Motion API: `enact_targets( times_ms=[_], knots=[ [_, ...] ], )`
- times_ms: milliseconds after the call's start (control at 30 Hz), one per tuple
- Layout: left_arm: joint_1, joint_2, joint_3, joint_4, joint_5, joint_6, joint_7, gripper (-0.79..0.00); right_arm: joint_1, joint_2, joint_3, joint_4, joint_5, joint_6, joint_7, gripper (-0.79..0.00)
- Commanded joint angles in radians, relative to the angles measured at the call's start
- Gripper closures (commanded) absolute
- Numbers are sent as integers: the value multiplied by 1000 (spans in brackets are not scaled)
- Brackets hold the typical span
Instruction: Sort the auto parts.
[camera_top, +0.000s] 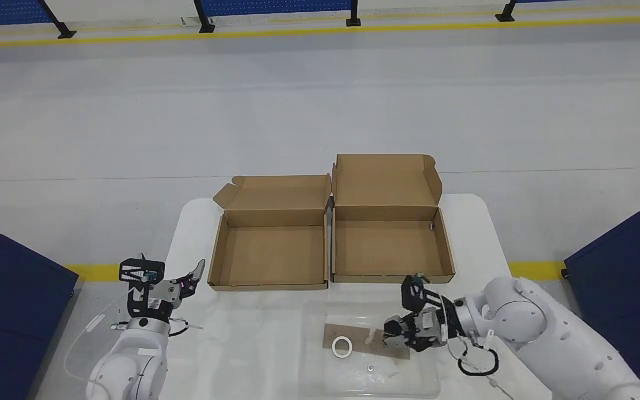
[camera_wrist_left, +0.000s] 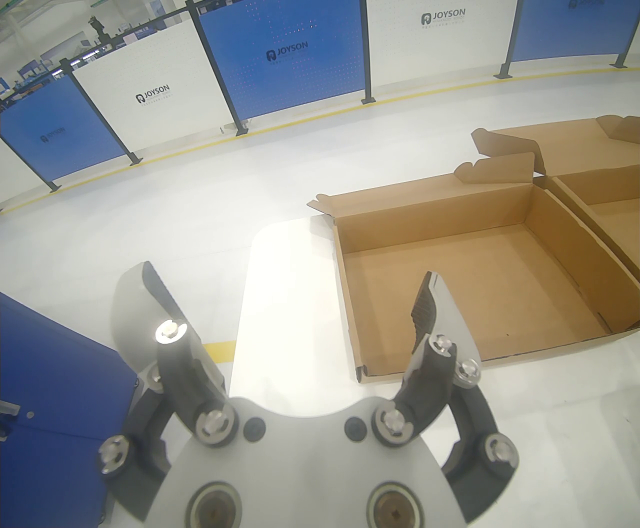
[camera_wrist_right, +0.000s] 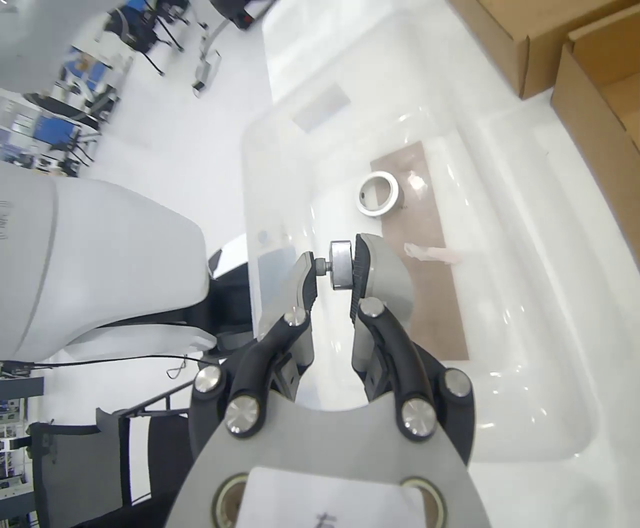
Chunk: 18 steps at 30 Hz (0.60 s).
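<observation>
Nearest us, our right gripper (camera_wrist_right: 336, 261) is clenched on a small metal stud (camera_wrist_right: 342, 272), held over the clear tray (camera_wrist_right: 545, 280) where a ring (camera_wrist_right: 378, 194) lies, likely for carrying to the far cardboard boxes (camera_top: 268, 250); our left gripper (camera_wrist_left: 289, 278) hangs released at near left, out of the way.

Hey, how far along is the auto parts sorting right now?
Barely begun. Done: nothing, both the left box and the right box look empty. In hand: the right gripper is shut on a small metal part within the clear bin. To do: a metal ring and a smaller piece lie in the bin; the left gripper is open, holding nothing.
</observation>
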Motion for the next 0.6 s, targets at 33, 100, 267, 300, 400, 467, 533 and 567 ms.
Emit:
enact_targets(
  times_ms=[33, 100, 267, 300, 400, 467, 533, 567],
  knots=[
    [0, 0, 0, 0, 0, 0, 0, -785, -1, 8, -4, 27, 97, -56, -37, 0],
    [0, 0, 0, 0, 0, 0, 0, -785, -2, 16, -23, 35, 149, -89, -70, 0],
    [0, 0, 0, 0, 0, 0, 0, -785, 14, 30, -72, 26, 211, -120, -101, 0],
    [0, 0, 0, 0, 0, 0, 0, -785, 14, 30, -72, 26, 211, -120, -101, 0],
    [0, 0, 0, 0, 0, 0, 0, -785, 14, 30, -72, 26, 211, -120, -101, 0],
    [0, 0, 0, 0, 0, 0, 0, -785, 14, 30, -72, 26, 211, -120, -101, 0],
    [0, 0, 0, 0, 0, 0, 0, -785, 14, 30, -72, 26, 211, -120, -101, 0],
    [0, 0, 0, 0, 0, 0, 0, -785, 14, 30, -72, 26, 211, -120, -101, 0]
  ],
)
